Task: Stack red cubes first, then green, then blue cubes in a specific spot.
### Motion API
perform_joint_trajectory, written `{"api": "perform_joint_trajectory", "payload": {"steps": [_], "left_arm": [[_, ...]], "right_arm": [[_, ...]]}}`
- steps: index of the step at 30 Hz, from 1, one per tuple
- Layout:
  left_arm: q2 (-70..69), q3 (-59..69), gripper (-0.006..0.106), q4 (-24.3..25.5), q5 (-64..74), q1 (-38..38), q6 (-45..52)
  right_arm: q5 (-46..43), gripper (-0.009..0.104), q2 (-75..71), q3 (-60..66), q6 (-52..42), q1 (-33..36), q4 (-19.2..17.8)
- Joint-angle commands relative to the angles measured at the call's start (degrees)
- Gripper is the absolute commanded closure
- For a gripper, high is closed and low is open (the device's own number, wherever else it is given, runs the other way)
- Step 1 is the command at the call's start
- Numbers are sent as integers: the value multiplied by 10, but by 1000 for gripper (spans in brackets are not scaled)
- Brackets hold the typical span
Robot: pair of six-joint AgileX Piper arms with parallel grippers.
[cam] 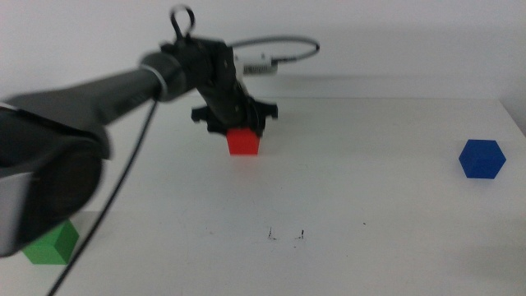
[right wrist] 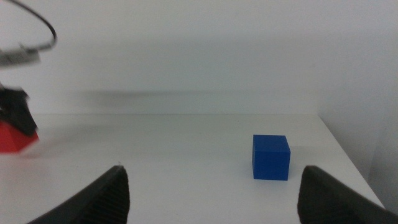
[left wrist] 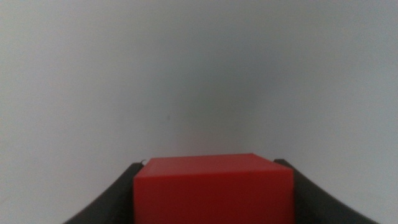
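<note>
At the back middle of the table, the red cube (cam: 243, 142) sits between the jaws of my left gripper (cam: 241, 125). The left wrist view shows both dark jaws of the left gripper (left wrist: 212, 180) pressed against the sides of the red cube (left wrist: 212, 190). Whether the cube rests on the table or hangs just above it, I cannot tell. The green cube (cam: 51, 243) lies at the front left, partly behind the left arm. The blue cube (cam: 482, 159) (right wrist: 271, 157) stands at the far right. The marked spot (cam: 286, 235) shows as small black ticks at the front centre. My right gripper (right wrist: 214, 193) is open, well short of the blue cube.
The white table's right edge (cam: 514, 115) runs to the right of the blue cube. A grey cable (cam: 283, 43) loops above the left wrist. The left arm's thick body (cam: 49, 156) covers the front-left part of the table.
</note>
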Motion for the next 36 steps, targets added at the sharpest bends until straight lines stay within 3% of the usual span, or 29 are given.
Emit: {"api": "perform_joint_trajectory", "payload": {"steps": [1, 5, 7, 10, 14, 32, 36], "left_arm": [[-75, 23, 77, 2, -1, -11, -18], [-208, 210, 76, 70, -91, -55, -131], [-266, 296, 76, 136, -129, -93, -236], [-296, 349, 76, 256, -97, -166, -411], [-277, 362, 76, 334, -64, -230, -522], [-175, 382, 75, 323, -161, -237, -587], [-174, 382, 69, 326, -169, -237, -572]], "right_arm": [[-6, 2, -2, 0, -4, 2, -1], [-6, 2, -2, 0, -4, 2, -1], [-6, 2, -2, 0, -4, 2, -1], [-6, 2, -2, 0, -4, 2, -1], [-6, 2, -2, 0, -4, 2, -1], [-6, 2, -2, 0, -4, 2, -1], [-6, 2, -2, 0, -4, 2, -1]]}}
